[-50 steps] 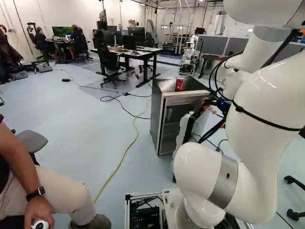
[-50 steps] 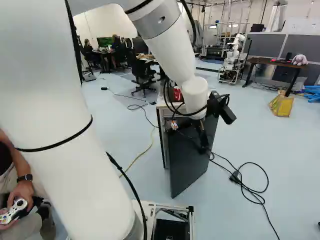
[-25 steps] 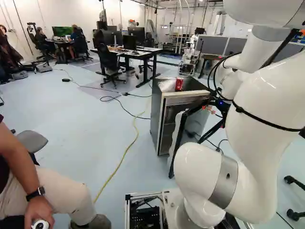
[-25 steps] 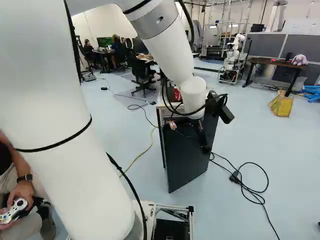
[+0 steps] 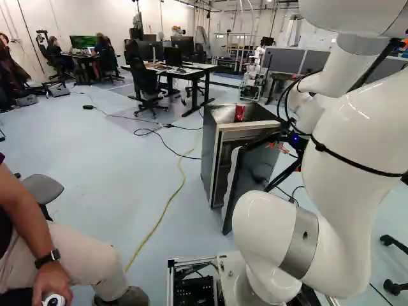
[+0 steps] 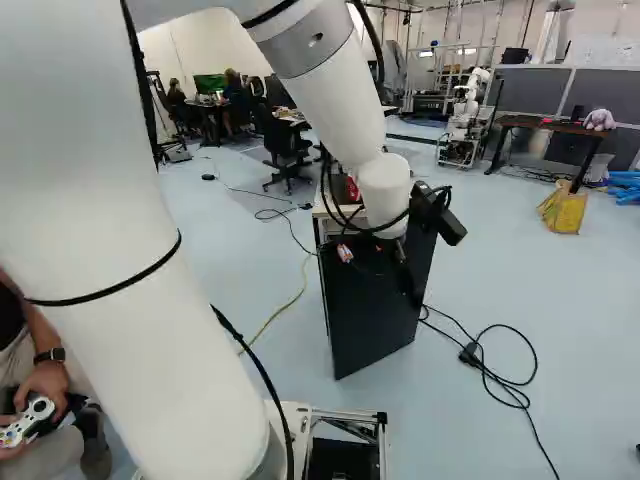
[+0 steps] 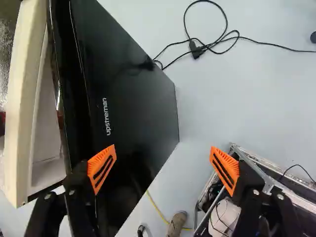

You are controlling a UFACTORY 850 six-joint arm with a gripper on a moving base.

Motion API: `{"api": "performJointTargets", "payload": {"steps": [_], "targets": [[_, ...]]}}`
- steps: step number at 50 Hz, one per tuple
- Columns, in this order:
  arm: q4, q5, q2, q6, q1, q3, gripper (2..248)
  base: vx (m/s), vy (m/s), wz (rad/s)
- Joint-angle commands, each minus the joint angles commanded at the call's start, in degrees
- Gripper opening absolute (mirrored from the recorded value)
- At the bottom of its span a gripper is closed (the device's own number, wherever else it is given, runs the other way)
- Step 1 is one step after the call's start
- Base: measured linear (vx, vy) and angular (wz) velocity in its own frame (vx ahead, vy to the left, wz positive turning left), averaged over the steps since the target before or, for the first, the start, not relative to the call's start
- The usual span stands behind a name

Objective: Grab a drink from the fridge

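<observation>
In the right base view my gripper (image 6: 400, 252) is at the upper part of the black fridge door (image 6: 375, 300). The fridge (image 5: 213, 159) stands ahead in the left base view, its door (image 5: 255, 172) partly open. In the wrist view the gripper (image 7: 163, 168) is open, orange pads wide apart; one finger (image 7: 102, 168) overlaps the door's dark outer face (image 7: 133, 108), and whether it touches cannot be told. Nothing is between the pads. A red item (image 5: 240, 113) rests on the fridge top. Most of the fridge inside is hidden; no drink shows in it.
A black cable (image 6: 490, 365) lies on the floor beside the door, a yellow one (image 5: 159, 226) on the fridge's other side. A seated person (image 5: 70, 255) holding a controller is close by the base. Desks and chairs (image 5: 146, 86) stand behind; another robot (image 6: 465, 120) is farther back.
The fridge door has swung toward the cabinet, showing more of its dark outer face in the left base view. My gripper has shifted slightly with it. The base has not moved.
</observation>
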Motion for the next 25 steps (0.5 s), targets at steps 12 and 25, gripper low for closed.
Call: {"api": "performJointTargets", "payload": {"steps": [12, 25], "targets": [[-4.92, 0.0, 2.89, 0.0, 1.07, 3.04, 247, 0.0, 0.0, 0.0], [-12.17, 0.19, 6.22, 0.0, 3.01, 6.4, 247, 0.0, 0.0, 0.0]]}}
